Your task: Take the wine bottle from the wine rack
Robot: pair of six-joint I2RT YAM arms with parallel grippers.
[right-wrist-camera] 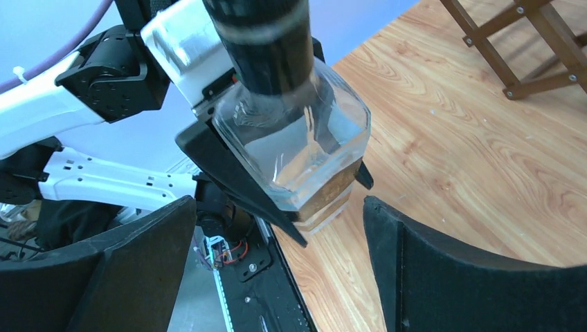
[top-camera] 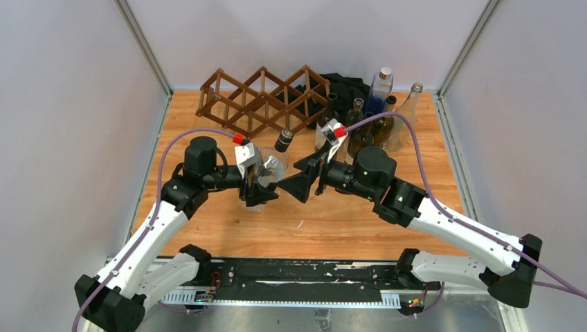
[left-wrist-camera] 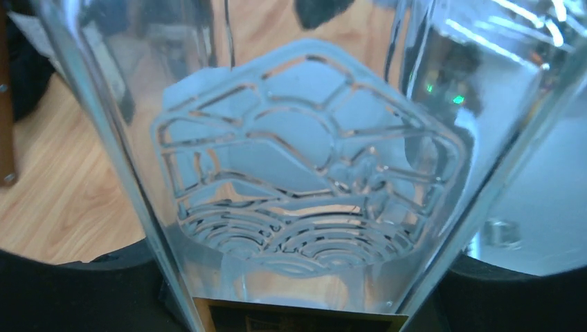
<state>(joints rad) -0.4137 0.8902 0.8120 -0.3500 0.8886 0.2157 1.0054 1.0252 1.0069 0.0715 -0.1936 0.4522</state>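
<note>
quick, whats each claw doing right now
left claw: closed on the clear wine bottle
right claw: open, holding nothing

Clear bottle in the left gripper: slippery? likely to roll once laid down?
The bottle looks like smooth clear glass, so probably slippery in the left gripper and breakable if dropped. Its sides look flat and squared, so it likely won't roll much. It appears empty, so probably light.
</note>
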